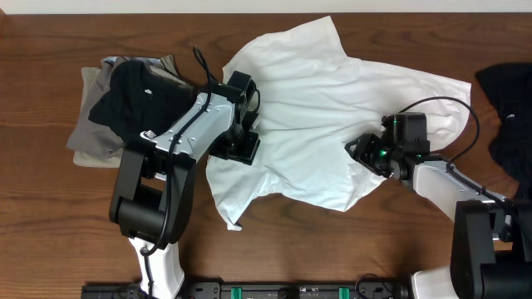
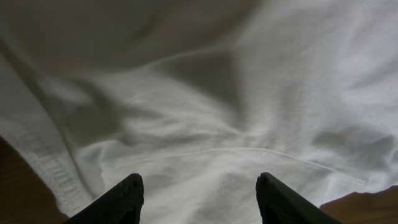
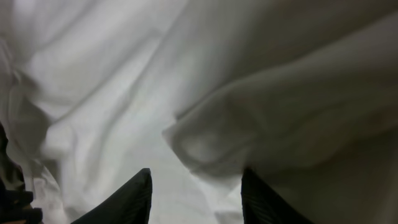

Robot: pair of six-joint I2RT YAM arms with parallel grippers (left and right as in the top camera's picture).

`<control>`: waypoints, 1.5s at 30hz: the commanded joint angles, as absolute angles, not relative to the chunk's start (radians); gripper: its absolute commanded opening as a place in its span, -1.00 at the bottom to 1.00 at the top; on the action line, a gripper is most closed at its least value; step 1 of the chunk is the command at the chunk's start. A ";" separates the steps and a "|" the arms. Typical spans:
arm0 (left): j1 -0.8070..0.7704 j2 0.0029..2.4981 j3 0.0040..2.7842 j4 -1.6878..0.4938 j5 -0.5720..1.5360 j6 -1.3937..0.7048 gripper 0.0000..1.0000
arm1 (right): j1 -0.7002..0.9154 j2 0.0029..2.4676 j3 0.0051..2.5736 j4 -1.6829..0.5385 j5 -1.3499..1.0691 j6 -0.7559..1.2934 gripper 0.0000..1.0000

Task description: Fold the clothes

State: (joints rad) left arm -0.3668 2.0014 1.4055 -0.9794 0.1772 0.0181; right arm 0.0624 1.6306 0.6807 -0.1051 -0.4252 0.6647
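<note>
**A:** The left end effector [image 2: 199, 183] sits closest to the lens. Are its fingers [image 2: 124, 199] apart?

**B:** Apart, gripping nothing. The white T-shirt [image 2: 205, 93] lies rumpled just beneath them.

**A:** And the right end effector [image 3: 198, 180]?

**B:** Also apart, over a raised fold of the same shirt.

**A:** Where is the shirt?

**B:** Crumpled mid-counter [image 1: 50, 224], between both arms. A stack [image 1: 125, 104] of black, grey and khaki clothes lies to its left, and a black garment [image 1: 507, 108] lies at the right edge.
</note>
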 commanded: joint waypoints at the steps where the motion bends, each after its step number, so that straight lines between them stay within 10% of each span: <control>1: -0.363 1.999 1.405 -0.984 0.175 0.002 0.21 | 0.089 1.637 0.695 -0.119 -0.404 0.724 -0.07; 17: -0.363 1.999 1.405 -0.985 0.175 0.002 0.21 | 0.113 1.726 0.693 -0.049 -0.319 0.868 -0.35; 23: -0.363 1.999 1.405 -0.985 0.176 0.002 0.21 | 0.111 1.726 0.693 -0.034 -0.349 0.867 -0.97; 45: -0.363 1.999 1.405 -1.004 0.175 0.002 0.21 | -0.189 1.199 0.694 -0.503 -0.137 0.498 -0.98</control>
State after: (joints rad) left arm -0.3668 2.0014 1.4055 -0.9981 0.1772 0.0177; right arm -0.1146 1.2564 0.6930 -0.4633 -0.2405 0.5915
